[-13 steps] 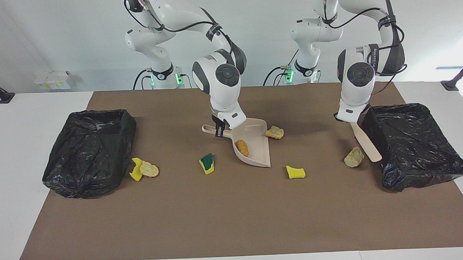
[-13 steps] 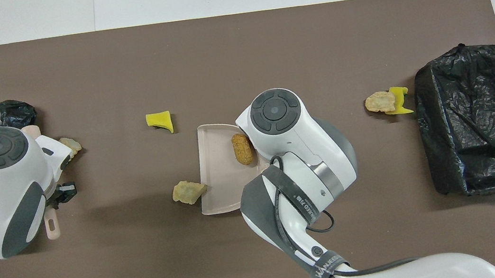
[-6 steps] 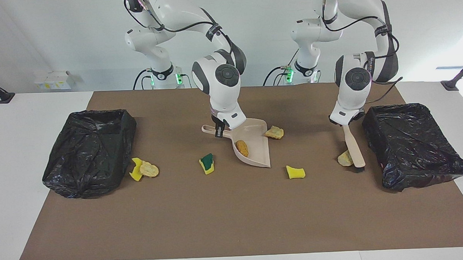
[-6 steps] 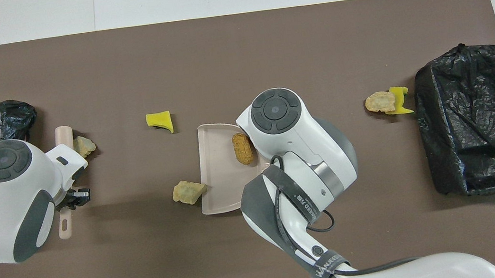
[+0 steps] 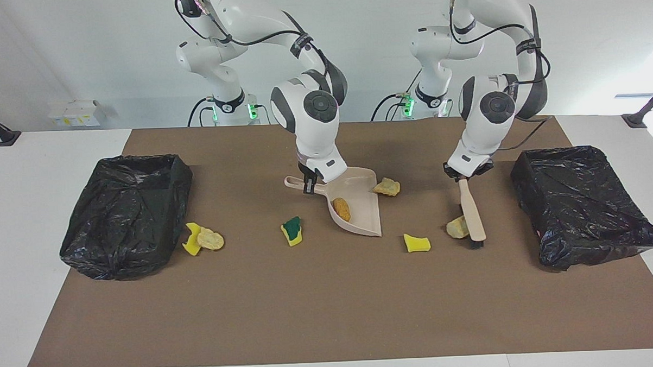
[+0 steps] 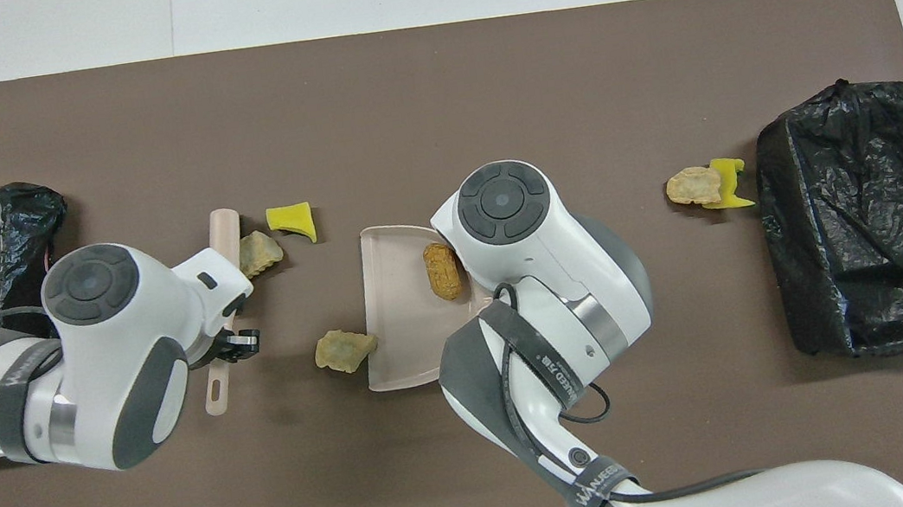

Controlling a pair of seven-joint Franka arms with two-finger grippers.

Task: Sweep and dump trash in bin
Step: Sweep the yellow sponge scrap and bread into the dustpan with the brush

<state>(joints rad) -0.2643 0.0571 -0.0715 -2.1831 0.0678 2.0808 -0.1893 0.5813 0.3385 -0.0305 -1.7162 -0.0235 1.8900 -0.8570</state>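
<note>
My right gripper (image 5: 308,185) is shut on the handle of the beige dustpan (image 5: 360,207), which rests on the mat with an orange chunk (image 5: 341,209) in it. A tan chunk (image 5: 387,187) lies against the pan's side. My left gripper (image 5: 463,174) is shut on the beige brush (image 5: 471,214), whose bristles touch the mat against another tan chunk (image 5: 457,228), close to a yellow sponge bit (image 5: 417,243). A green-and-yellow sponge (image 5: 292,231) lies beside the pan, hidden under my right arm in the overhead view. A yellow bit (image 5: 192,238) and a bread chunk (image 5: 210,240) lie together.
A black-lined bin (image 5: 582,201) stands at the left arm's end of the brown mat and another bin (image 5: 126,212) at the right arm's end. The yellow bit and bread chunk lie right beside that second bin (image 6: 874,215).
My left arm has swept the brush and the tan chunk away from the bin at its end, toward the yellow sponge bit and the dustpan. The right arm and dustpan have not moved.
</note>
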